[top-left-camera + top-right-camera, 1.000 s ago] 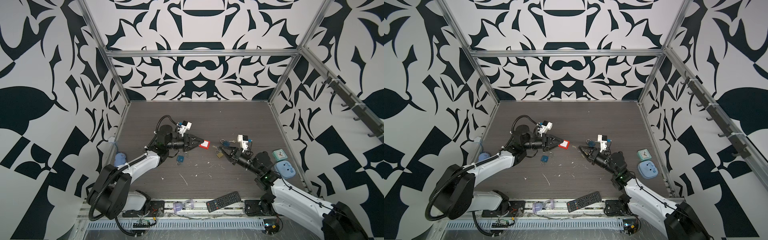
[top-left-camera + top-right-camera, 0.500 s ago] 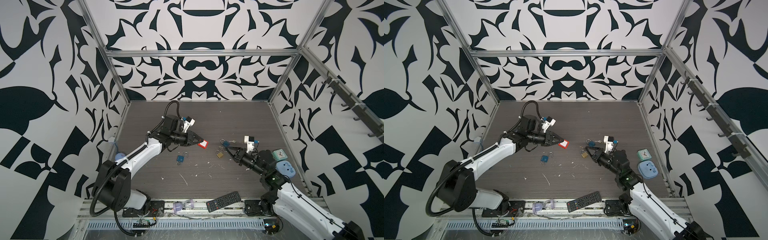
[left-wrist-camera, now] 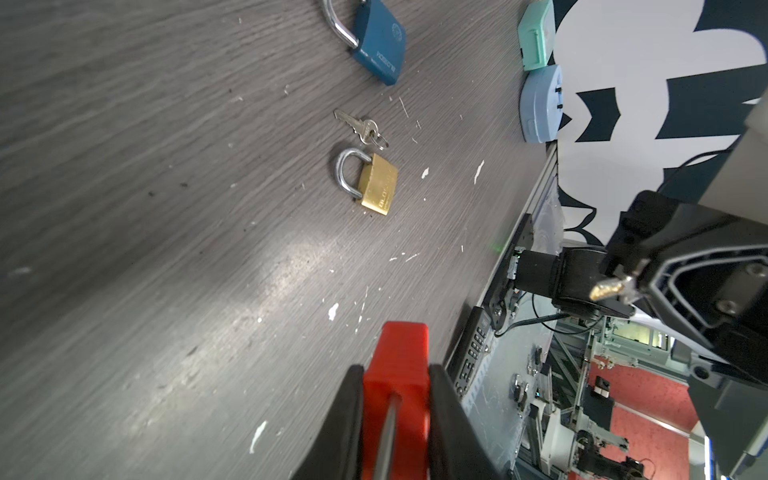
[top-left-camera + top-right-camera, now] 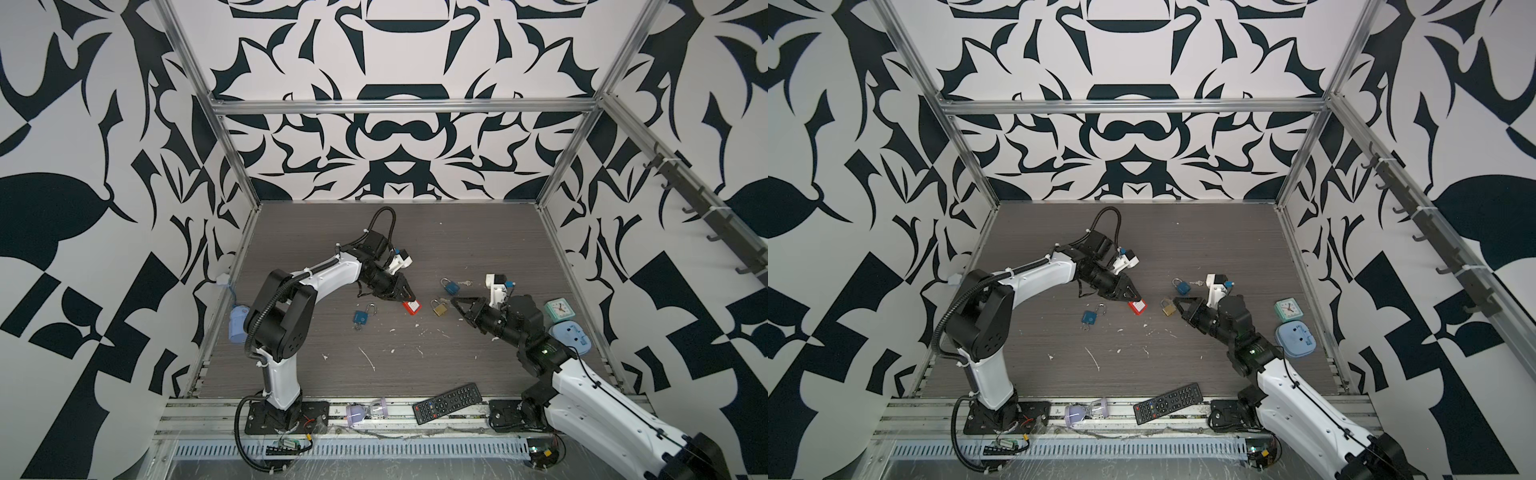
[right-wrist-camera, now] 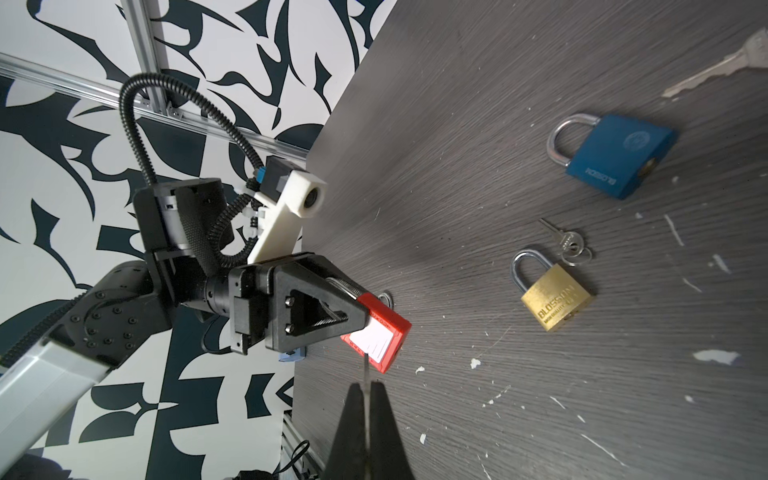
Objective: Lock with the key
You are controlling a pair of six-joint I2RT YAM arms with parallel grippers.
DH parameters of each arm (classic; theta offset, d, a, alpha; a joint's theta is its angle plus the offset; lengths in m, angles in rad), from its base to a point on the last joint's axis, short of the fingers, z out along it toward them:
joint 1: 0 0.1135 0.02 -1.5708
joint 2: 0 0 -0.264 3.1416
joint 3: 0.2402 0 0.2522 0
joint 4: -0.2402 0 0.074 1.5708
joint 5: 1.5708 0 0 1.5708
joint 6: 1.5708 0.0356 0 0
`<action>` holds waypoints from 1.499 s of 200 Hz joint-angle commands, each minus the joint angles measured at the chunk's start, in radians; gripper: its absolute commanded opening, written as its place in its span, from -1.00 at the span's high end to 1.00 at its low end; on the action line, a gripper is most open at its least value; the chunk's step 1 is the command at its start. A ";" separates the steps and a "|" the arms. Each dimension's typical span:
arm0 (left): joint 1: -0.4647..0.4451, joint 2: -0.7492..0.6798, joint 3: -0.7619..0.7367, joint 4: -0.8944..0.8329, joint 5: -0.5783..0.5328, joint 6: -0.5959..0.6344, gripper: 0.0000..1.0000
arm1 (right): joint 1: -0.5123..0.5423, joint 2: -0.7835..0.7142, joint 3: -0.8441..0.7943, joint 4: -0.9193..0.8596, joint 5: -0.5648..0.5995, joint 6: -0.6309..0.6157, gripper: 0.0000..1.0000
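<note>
Red padlock [image 5: 380, 336] sits clamped at its shackle end in my left gripper [image 4: 408, 298], body held out above the worktop [image 4: 316, 249] toward my right gripper [image 4: 456, 300], which pinches the key [image 3: 610, 287] tip-forward, well short of it, as the padlock is lowered, presumably to be set down.

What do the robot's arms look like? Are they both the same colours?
Yes. Both the left arm and right arm have white shells with black joints. Each ends in a black, triangle-shaped tool: the left tool and right tool. A ribbed black cable runs along the left arm.
</note>
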 commanded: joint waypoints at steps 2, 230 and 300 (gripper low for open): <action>-0.002 0.069 0.109 -0.144 -0.025 0.099 1.00 | -0.003 0.020 0.004 0.058 0.016 -0.022 1.00; 0.040 0.467 0.536 -0.466 -0.021 0.341 0.20 | 0.007 0.104 -0.102 0.197 0.033 0.024 1.00; 0.089 0.475 0.620 -0.458 -0.017 0.300 0.14 | 0.054 0.221 -0.077 0.253 0.118 0.025 1.00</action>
